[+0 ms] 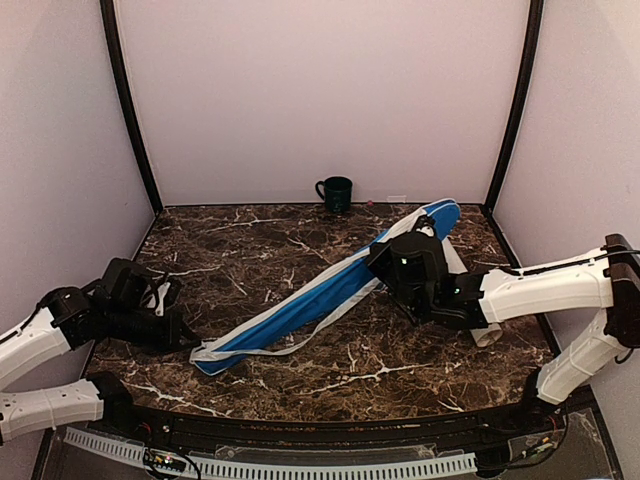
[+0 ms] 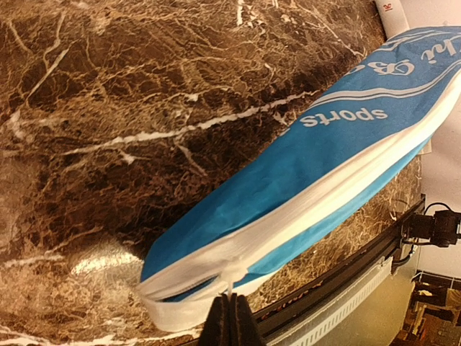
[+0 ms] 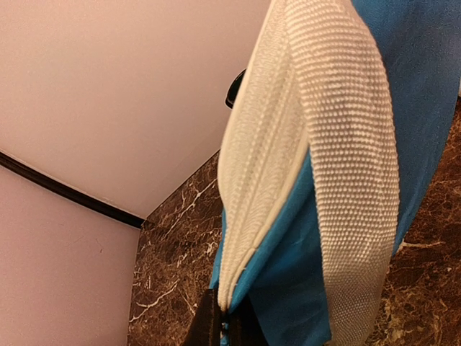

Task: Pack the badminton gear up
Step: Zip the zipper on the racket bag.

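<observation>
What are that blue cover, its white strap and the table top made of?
Blue cover: likely thin matte woven fabric, creased, printed lettering. White strap: coarse woven webbing, its weave shows. Table: glossy brown marble look, white veins; maybe laminate.

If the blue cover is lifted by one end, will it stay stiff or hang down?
The blue cover looks like thin fabric, so empty it would probably sag. What is inside cannot be seen. Its loose woven strap may dangle and snag.
</observation>
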### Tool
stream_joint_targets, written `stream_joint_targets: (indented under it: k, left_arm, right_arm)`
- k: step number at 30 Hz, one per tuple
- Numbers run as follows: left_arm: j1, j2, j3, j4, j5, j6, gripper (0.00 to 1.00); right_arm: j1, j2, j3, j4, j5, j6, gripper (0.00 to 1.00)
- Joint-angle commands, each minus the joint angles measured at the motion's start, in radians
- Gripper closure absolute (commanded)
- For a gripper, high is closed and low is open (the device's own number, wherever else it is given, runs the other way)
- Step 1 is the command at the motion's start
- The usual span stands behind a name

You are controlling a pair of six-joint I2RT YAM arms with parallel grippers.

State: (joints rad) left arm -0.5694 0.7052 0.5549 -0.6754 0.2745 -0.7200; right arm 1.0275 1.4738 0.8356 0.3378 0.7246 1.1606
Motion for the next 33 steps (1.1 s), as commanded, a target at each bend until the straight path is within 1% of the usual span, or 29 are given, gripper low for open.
stream_joint_targets:
  k: [1,5,15,19,22,23,25,26,27,28,30,33]
  left_arm:
    - [0.008,-0.033,0.015,-0.175,-0.037,-0.022,1.0]
    - [0.009,-0.044,0.039,-0.235,-0.07,-0.011,1.0]
    - [0.01,-0.044,0.06,-0.311,-0.083,0.015,1.0]
    - [0.01,-0.052,0.058,-0.279,-0.063,0.022,1.0]
    - [0.011,-0.061,0.047,-0.186,0.003,0.029,1.0]
    - [0.01,-0.062,0.044,-0.156,0.024,0.031,0.95]
    - [0.01,-0.058,0.043,-0.105,0.05,0.037,0.75]
    - [0.01,-0.051,0.045,-0.089,0.051,0.041,0.63]
    - [0.01,-0.045,0.051,-0.078,0.048,0.046,0.54]
    - [0.01,-0.038,0.057,-0.067,0.046,0.053,0.47]
    - [0.01,-0.02,0.066,-0.04,0.057,0.07,0.39]
    - [0.01,0.016,0.067,0.027,0.104,0.087,0.35]
  right_arm:
    - [-0.029,-0.003,0.009,0.104,0.047,-0.006,1.0]
    - [-0.035,-0.004,0.004,0.108,0.038,-0.004,1.0]
    - [-0.044,-0.006,0.0,0.106,0.02,-0.02,1.0]
    - [-0.045,-0.009,0.016,0.1,0.0,-0.061,1.0]
    - [-0.046,-0.012,0.041,0.079,-0.029,-0.12,1.0]
    - [-0.046,-0.017,0.049,0.067,-0.04,-0.137,1.0]
    - [-0.046,-0.031,0.055,0.06,-0.066,-0.184,1.0]
    - [-0.046,-0.038,0.06,0.055,-0.078,-0.206,1.0]
    - [-0.046,-0.044,0.072,0.035,-0.088,-0.228,1.0]
    - [-0.047,-0.051,0.088,-0.012,-0.094,-0.251,1.0]
    - [-0.047,-0.067,0.128,-0.096,-0.101,-0.301,1.0]
    - [-0.047,-0.109,0.157,-0.193,-0.086,-0.362,1.0]
